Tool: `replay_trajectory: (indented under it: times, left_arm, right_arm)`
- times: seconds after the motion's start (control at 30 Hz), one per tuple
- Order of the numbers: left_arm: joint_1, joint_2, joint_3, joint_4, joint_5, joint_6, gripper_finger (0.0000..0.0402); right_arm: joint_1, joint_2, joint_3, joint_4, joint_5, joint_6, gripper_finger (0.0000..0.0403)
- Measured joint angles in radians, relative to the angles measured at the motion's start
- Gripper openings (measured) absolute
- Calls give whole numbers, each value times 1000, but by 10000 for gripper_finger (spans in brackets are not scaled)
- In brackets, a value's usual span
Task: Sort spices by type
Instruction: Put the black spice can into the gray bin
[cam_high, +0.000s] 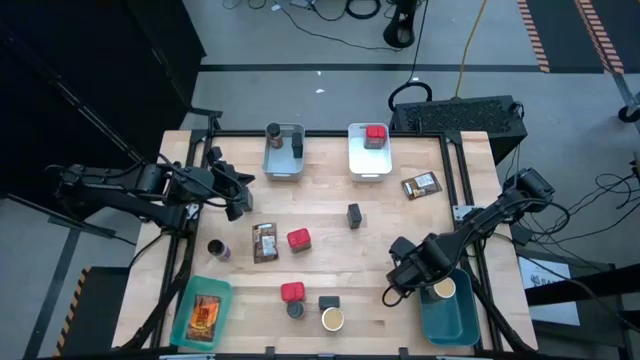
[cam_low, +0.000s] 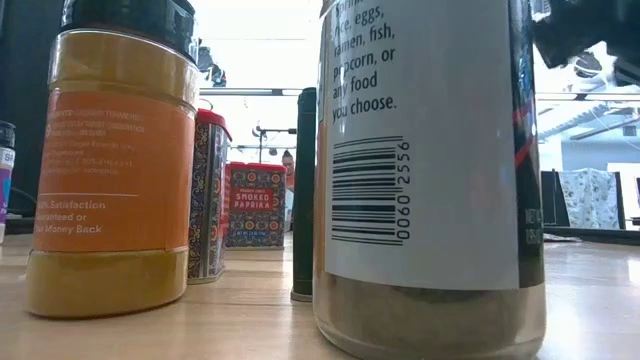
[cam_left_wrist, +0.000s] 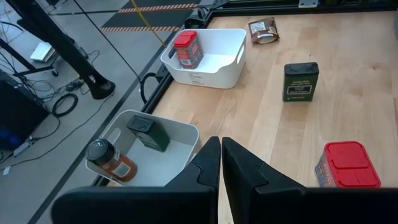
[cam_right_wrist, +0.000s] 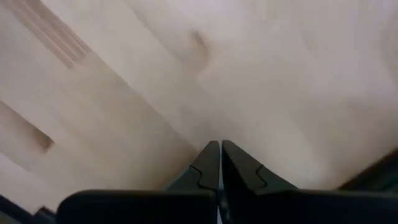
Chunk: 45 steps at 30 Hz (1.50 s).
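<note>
Spices lie loose on the wooden table: two red tins (cam_high: 298, 239) (cam_high: 292, 292), dark tins (cam_high: 354, 215) (cam_high: 329, 302), dark jars (cam_high: 218, 249) (cam_high: 296, 309), a tan-topped jar (cam_high: 333, 320) and brown packets (cam_high: 265, 242) (cam_high: 421, 185). My left gripper (cam_high: 238, 205) hangs shut above the table's left side, near the grey bin (cam_left_wrist: 180, 134), with nothing in it. My right gripper (cam_high: 392, 295) points down, shut and holding nothing, over bare wood (cam_right_wrist: 186, 81) just left of the blue bin (cam_high: 450, 318).
The grey bin (cam_high: 283, 165) at the far edge holds a jar and a dark tin. The white bin (cam_high: 370, 165) holds a red tin (cam_left_wrist: 186, 48). The teal bin (cam_high: 185, 320) holds a packet, and the blue bin holds a tan-topped jar (cam_high: 444, 289). A red tin, a dark tin and a brown packet lie around the table's middle.
</note>
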Motion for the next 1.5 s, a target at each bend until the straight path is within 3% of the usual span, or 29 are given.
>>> replay_trajectory:
  times: [0.13, 0.3, 0.47, 0.63, 0.9, 1.0, 1.13, 1.3, 1.5]
  left_arm:
    - [0, 0, 0, 0, 0, 0, 20]
    - [0, 0, 0, 0, 0, 0, 20]
    - [0, 0, 0, 3, 0, -3, 20]
    - [0, 14, 0, 10, 6, -72, 20]
    - [0, 36, 0, 8, 7, -83, 20]
    - [0, 47, 0, 0, 25, -187, 20]
    - [0, 59, 0, -1, 223, -413, 20]
    - [-3, 76, 0, -3, 523, -536, 20]
    - [-21, 86, 0, -7, 519, -605, 20]
  right_arm:
    - [-11, -1, 29, 52, 148, -112, 0]
    - [-18, -1, 31, 270, 411, -429, 0]
    - [-51, -1, 31, 446, 570, -708, 0]
    - [-67, -1, 22, 564, 761, -882, 0]
    - [-105, -1, 17, 584, 726, -1028, 0]
    - [-121, -1, 17, 584, 730, -1082, 0]
    - [-154, -14, 17, 589, 734, -1180, 0]
    - [-218, -43, 17, 612, 729, -1274, 0]
    - [-267, -79, 17, 609, 703, -1302, 0]
